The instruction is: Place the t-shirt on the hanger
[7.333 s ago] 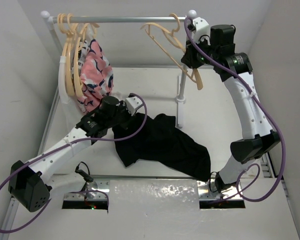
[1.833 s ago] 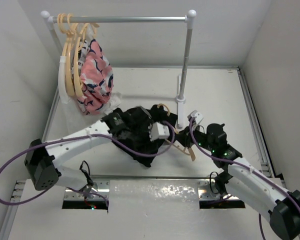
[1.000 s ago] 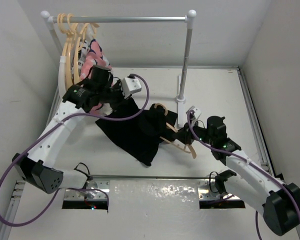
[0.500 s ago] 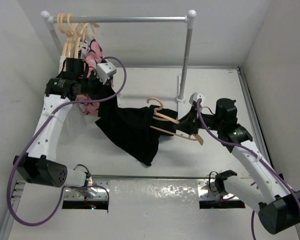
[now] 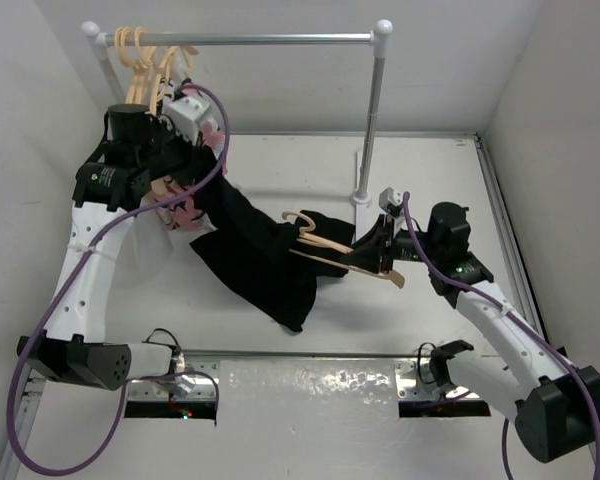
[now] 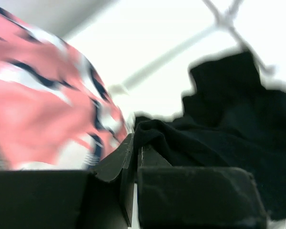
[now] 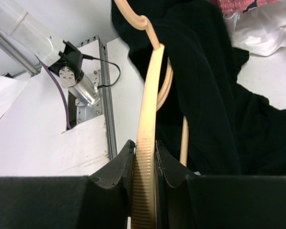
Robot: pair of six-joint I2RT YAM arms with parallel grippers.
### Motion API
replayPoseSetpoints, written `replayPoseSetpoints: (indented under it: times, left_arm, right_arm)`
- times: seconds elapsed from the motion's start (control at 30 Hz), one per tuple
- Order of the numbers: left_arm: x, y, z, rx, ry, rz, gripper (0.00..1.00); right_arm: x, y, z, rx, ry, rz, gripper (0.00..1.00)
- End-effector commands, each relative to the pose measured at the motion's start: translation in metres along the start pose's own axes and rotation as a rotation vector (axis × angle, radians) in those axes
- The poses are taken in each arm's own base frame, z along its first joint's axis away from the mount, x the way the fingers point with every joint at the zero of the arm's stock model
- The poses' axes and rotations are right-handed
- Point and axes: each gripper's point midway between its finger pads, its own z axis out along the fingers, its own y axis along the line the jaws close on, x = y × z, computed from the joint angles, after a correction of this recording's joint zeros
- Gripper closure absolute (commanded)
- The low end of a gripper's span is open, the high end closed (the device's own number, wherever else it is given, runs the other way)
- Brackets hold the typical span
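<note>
The black t-shirt (image 5: pixel 265 265) hangs stretched from my raised left gripper (image 5: pixel 208 168) down to the table. That gripper (image 6: pixel 136 145) is shut on a fold of the t-shirt (image 6: pixel 229 124) at its upper end. The cream hanger (image 5: pixel 330 252) is held out level over the shirt's right part, with its hook (image 5: pixel 298 218) against the black cloth. My right gripper (image 5: pixel 368 255) is shut on the hanger's arm. In the right wrist view the ribbed hanger (image 7: pixel 150 95) runs up from between the right gripper (image 7: pixel 145 157) into the t-shirt (image 7: pixel 209 86).
A metal rack rail (image 5: pixel 250 40) crosses the back, with its post (image 5: pixel 373 120) standing behind the right gripper. A bunch of cream hangers (image 5: pixel 138 60) and a pink patterned garment (image 5: pixel 180 205) hang at its left end, close beside my left arm. White walls rise on both sides.
My left gripper has risen and drawn back toward the rack's left end, pulling the t-shirt taut. The right gripper has brought the hanger down from the rack into the shirt.
</note>
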Motion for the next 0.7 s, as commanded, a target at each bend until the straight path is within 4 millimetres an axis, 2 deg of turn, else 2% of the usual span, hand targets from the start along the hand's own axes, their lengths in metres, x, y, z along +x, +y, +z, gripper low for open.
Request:
replayPoseSetpoints:
  times: [0.0, 0.07, 0.2, 0.33, 0.4, 0.47, 0.53, 0.6, 0.63, 0.67]
  left_arm:
    - [-0.081, 0.032, -0.024, -0.165, -0.27, -0.125, 1.0]
    - [-0.076, 0.038, -0.019, -0.199, -0.256, -0.203, 1.0]
    - [-0.038, 0.036, 0.0, -0.188, -0.139, -0.212, 1.0]
    - [-0.004, 0.025, 0.004, -0.16, -0.05, -0.173, 1.0]
    - [0.018, 0.013, 0.01, -0.104, 0.011, -0.168, 1.0]
    - [0.032, 0.002, 0.012, -0.052, 0.04, -0.141, 1.0]
    - [0.037, -0.006, 0.009, -0.018, 0.043, -0.126, 0.97]
    - [0.033, -0.023, 0.003, 0.071, 0.012, -0.064, 0.81]
    - [0.034, -0.03, -0.002, 0.114, 0.014, -0.002, 0.62]
    - [0.027, -0.04, -0.008, 0.169, -0.015, 0.031, 0.51]
  right_arm:
    - [-0.017, 0.011, -0.002, -0.06, -0.018, -0.101, 1.0]
    - [-0.019, 0.014, -0.002, -0.071, -0.019, -0.093, 1.0]
    - [-0.028, 0.019, -0.005, -0.066, -0.038, -0.108, 1.0]
    - [-0.049, 0.028, -0.008, -0.059, -0.108, -0.156, 1.0]
    - [-0.058, 0.03, -0.008, -0.063, -0.138, -0.16, 1.0]
    - [-0.065, 0.033, -0.009, -0.063, -0.163, -0.17, 1.0]
    - [-0.067, 0.031, -0.008, -0.059, -0.173, -0.157, 1.0]
    - [-0.063, 0.028, -0.006, -0.058, -0.174, -0.149, 1.0]
    - [-0.064, 0.026, -0.006, -0.05, -0.186, -0.144, 1.0]
    - [-0.063, 0.024, -0.005, -0.044, -0.193, -0.14, 1.0]
